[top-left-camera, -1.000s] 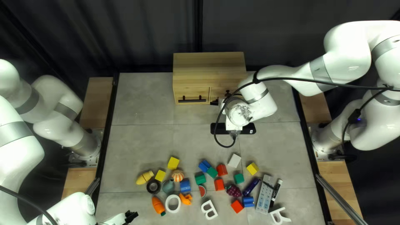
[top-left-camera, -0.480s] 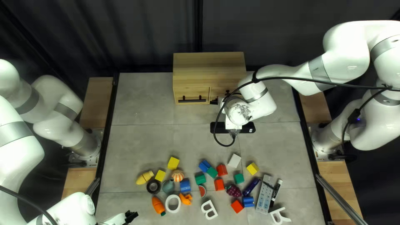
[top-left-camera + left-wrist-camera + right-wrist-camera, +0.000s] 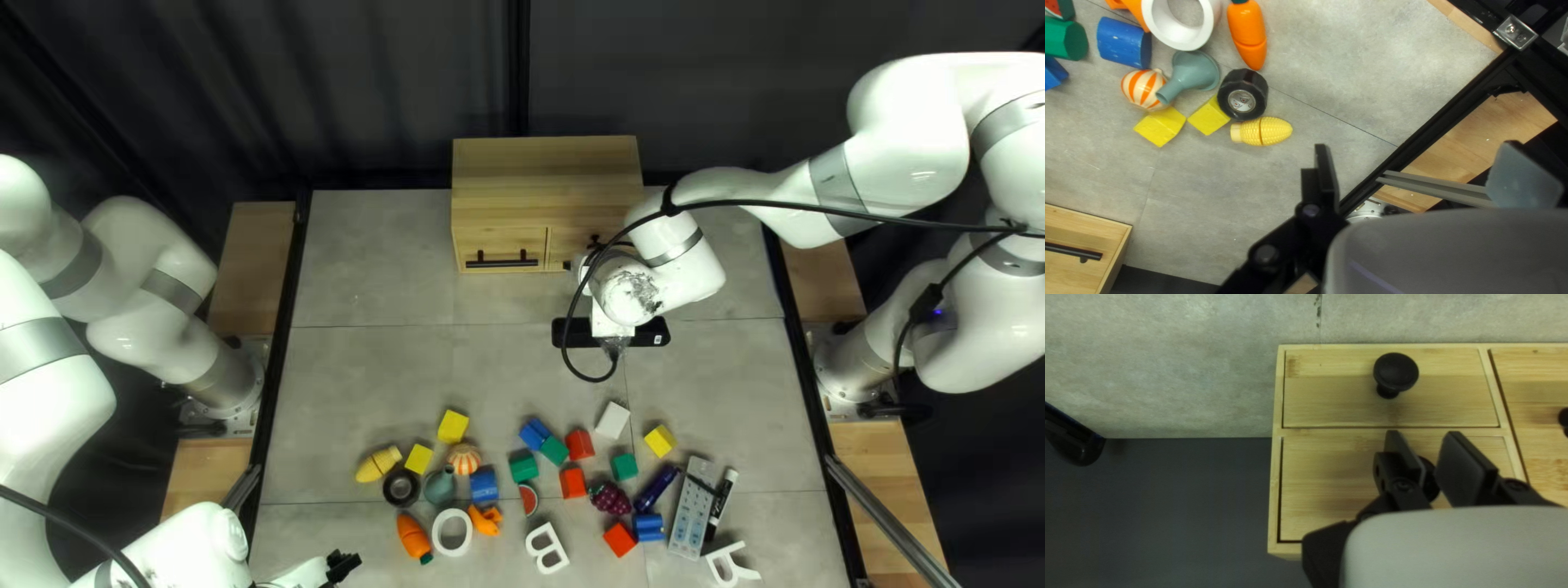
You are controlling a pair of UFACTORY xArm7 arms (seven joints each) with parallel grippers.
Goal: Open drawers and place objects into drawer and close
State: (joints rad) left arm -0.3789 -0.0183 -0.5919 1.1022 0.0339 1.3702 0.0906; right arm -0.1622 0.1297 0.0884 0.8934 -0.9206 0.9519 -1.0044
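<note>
The step in hand looks like drawing out the upper drawer (image 3: 1334, 484). The right pincer (image 3: 1423, 441) has its 2 fingers moderately apart, with the dark knob (image 3: 1432, 482) partly hidden behind 1 of them. Before pulling, centre the knob between both pads, seat them behind its head, then close and draw straight out. An off-centre pull could slip or skew the drawer (contact with the knob I cannot confirm).

The left pincer (image 3: 1414, 147) stands wide, holding nothing, near the toy corn (image 3: 1263, 132).

At the cabinet (image 3: 544, 169), the 2 knobbed drawers and the front with the bar handle (image 3: 501, 260) appear closed, so their contents cannot be told. The loose objects, toy carrot (image 3: 414, 538) included, lie on the tabletop (image 3: 370, 370).
</note>
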